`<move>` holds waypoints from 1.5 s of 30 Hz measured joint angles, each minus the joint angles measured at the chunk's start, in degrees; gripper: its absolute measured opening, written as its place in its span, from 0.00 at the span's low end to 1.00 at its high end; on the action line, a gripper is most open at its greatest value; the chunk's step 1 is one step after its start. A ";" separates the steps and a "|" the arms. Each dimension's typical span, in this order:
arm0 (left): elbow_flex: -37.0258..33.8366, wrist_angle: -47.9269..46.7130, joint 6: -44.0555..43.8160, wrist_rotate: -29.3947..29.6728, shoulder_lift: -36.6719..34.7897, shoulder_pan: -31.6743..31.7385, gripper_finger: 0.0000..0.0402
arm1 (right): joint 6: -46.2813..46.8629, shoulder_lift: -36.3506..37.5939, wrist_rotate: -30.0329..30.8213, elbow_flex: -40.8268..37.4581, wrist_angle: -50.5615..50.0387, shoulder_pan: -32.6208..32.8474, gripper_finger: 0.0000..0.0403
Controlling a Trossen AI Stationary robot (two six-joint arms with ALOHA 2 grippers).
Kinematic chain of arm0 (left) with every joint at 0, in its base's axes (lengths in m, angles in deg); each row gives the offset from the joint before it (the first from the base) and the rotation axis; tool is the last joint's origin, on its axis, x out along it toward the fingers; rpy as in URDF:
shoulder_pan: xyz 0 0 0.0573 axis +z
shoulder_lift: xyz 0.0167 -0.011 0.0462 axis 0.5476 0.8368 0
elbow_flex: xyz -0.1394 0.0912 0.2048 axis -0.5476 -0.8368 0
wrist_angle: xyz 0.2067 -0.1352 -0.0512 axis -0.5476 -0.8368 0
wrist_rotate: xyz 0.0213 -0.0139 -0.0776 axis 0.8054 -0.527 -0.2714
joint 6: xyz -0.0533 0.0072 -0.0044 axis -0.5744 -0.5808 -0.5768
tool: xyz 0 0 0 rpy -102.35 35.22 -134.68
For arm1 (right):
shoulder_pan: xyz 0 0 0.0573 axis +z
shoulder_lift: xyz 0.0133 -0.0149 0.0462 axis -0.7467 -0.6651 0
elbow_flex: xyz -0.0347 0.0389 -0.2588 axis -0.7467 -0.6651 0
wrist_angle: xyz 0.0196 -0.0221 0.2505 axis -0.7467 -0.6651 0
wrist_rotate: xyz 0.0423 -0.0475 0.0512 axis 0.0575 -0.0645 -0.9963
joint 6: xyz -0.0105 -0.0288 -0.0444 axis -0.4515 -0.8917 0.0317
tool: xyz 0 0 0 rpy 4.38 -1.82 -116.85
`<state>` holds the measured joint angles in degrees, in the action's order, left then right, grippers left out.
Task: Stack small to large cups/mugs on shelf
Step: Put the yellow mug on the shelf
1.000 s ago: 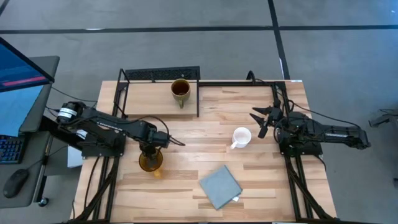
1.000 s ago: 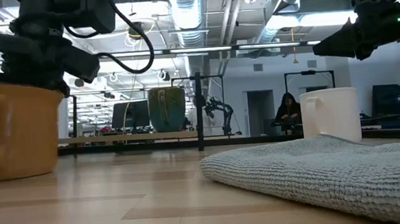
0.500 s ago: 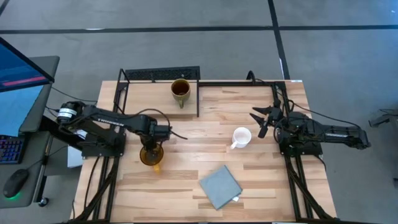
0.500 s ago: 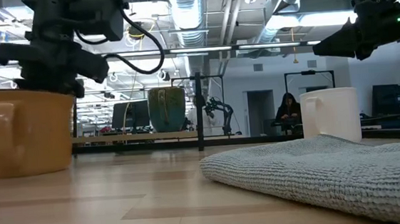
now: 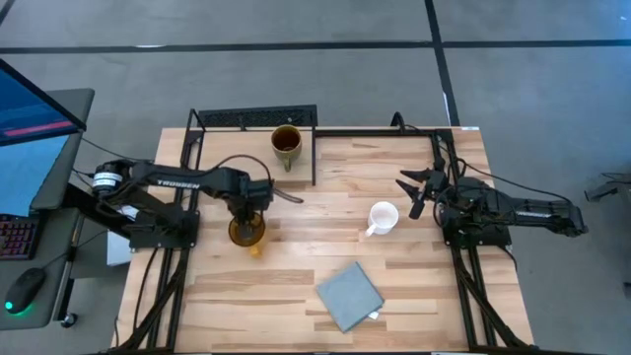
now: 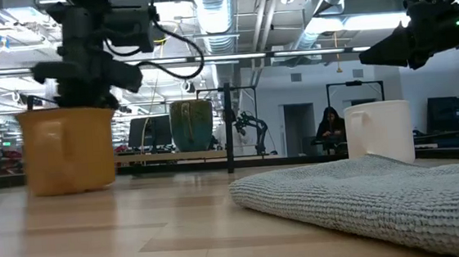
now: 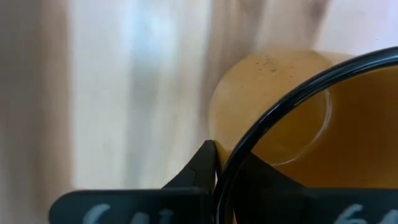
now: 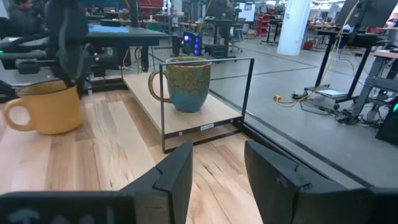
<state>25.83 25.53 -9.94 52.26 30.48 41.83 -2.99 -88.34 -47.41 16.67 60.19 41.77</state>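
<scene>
The yellow-orange mug (image 5: 246,233) stands upright left of the table's middle, also in the low view (image 6: 67,151). My left gripper (image 5: 248,205) is above it, shut on its rim. The olive-brown mug (image 5: 286,145) stands on its base on the light-wood shelf (image 5: 232,150) at the far side. The small white mug (image 5: 383,216) stands on its base on the table right of middle. My right gripper (image 5: 415,193) is open and empty, just right of the white mug and above the table. My left gripper holds the yellow-orange mug by its rim (image 7: 225,163), one finger outside the wall (image 7: 204,167) and the other inside. The fingers come from above, pointing down. The mug stays upright, its base close to the tabletop; whether it is lifted clear, I cannot tell.
A grey cloth (image 5: 348,295) lies flat near the table's front edge, right of middle. The shelf has a black frame and a perforated back rail (image 5: 254,117). A desk with a screen (image 5: 35,108) stands left of the table.
My left gripper has carried the yellow-orange mug toward the table's far edge and a little to the right, toward the shelf. The mug has stayed upright in the hold.
</scene>
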 joint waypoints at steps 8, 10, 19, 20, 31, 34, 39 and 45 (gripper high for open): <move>6.12 -3.23 3.10 -0.02 0.02 4.45 0.02 | 0.17 0.01 0.02 0.00 -2.04 -0.01 0.42; 8.09 -5.96 3.78 -0.20 0.02 5.09 0.02 | 0.17 0.01 0.01 0.00 -2.09 -0.01 0.42; 17.78 -15.24 8.76 7.52 -0.04 8.30 0.02 | -0.22 0.01 0.02 0.00 -2.08 -0.01 0.42; 18.85 -16.28 9.42 8.67 -0.07 8.91 0.02 | -0.22 0.01 0.02 0.00 -2.08 0.01 0.42; 25.73 -19.48 17.38 10.89 -0.10 21.54 0.02 | 0.17 0.00 0.02 0.00 -2.08 -0.01 0.42; 25.88 -19.19 20.57 10.95 -0.11 25.12 0.02 | 0.20 0.01 0.02 0.00 -2.08 0.00 0.42; 25.88 -15.38 27.27 10.44 0.90 30.66 0.02 | 0.22 0.00 0.02 0.00 -1.69 -0.01 0.42; 25.90 -9.34 33.66 7.93 4.70 35.09 0.02 | 0.22 0.02 0.01 0.00 -0.71 0.01 0.42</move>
<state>51.73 16.19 23.73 60.18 35.18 76.92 -2.77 -88.32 -47.40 16.67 59.48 41.78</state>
